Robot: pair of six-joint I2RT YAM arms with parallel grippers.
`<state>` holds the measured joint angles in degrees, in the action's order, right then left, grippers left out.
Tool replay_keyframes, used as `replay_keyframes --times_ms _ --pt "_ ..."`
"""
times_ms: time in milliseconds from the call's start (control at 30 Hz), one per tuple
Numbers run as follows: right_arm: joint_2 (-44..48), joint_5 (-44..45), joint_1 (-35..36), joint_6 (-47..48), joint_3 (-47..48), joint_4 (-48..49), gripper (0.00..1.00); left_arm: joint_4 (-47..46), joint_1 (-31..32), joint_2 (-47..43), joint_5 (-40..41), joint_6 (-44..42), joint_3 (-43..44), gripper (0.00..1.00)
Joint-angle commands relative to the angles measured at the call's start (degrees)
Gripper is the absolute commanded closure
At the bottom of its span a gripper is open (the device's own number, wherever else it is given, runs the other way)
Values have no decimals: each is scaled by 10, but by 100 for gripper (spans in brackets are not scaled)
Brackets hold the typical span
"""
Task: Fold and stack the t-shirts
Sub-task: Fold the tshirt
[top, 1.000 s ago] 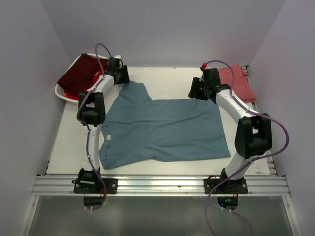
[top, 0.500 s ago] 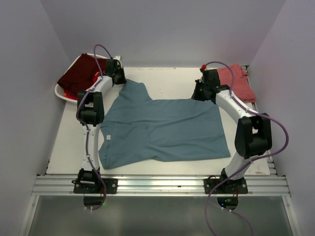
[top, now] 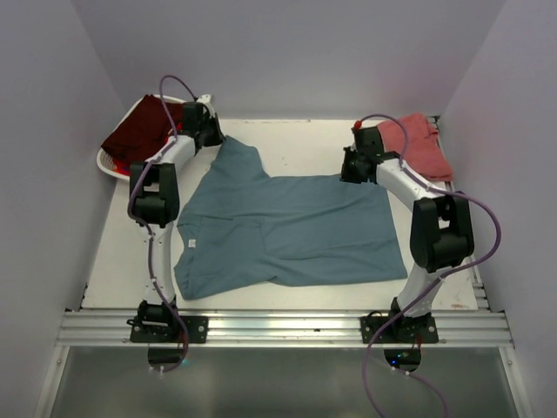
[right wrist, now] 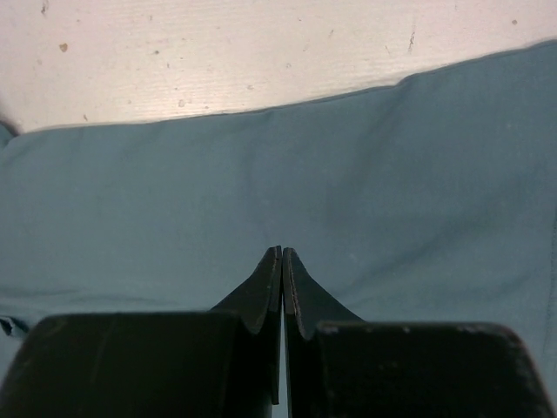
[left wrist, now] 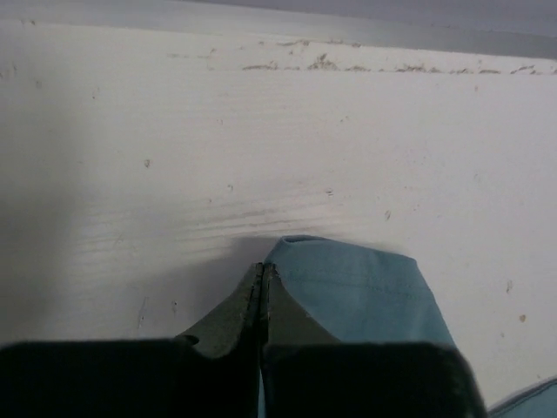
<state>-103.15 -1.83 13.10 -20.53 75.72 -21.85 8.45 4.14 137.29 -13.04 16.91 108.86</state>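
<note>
A robot lab cell: bare lilac walls (top: 287, 52), scuffed white table (top: 300, 139), aluminium rail (top: 278, 329), 2 cabled arms (top: 155, 196) (top: 439, 235).

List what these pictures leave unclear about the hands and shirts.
- Left wrist view: the shut left hand meets the edge of the teal shirt. Its own fingers hide whether any cloth is pinched.
- Right wrist view: the shut right hand sits over the same shirt. Any pinch is hidden the same way.
- Top view: most of what lies in the basket is covered by the maroon shirt.
</note>
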Motion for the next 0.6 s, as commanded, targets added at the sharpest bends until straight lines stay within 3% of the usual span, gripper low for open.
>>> replay_keyframes --times_ms 0,300,333,367,500,567 --pt "-8 43 0 -1 17 16 100 -43 -4 -86 7 0 -1 100" --pt "-62 129 -55 -57 86 4 100 -39 -4 -180 28 0 -12 100" --pt "-69 150 -62 -63 96 -1 97 -38 -4 -185 26 2 -12 100" --pt "-84 157 -66 -68 105 -10 73 -35 -4 -186 21 2 -9 100" --pt "-129 169 -94 -89 159 -40 62 -10 -3 -182 11 1 5 100" --pt "-151 176 -102 -93 188 -52 61 -3 -3 -178 11 1 12 100"
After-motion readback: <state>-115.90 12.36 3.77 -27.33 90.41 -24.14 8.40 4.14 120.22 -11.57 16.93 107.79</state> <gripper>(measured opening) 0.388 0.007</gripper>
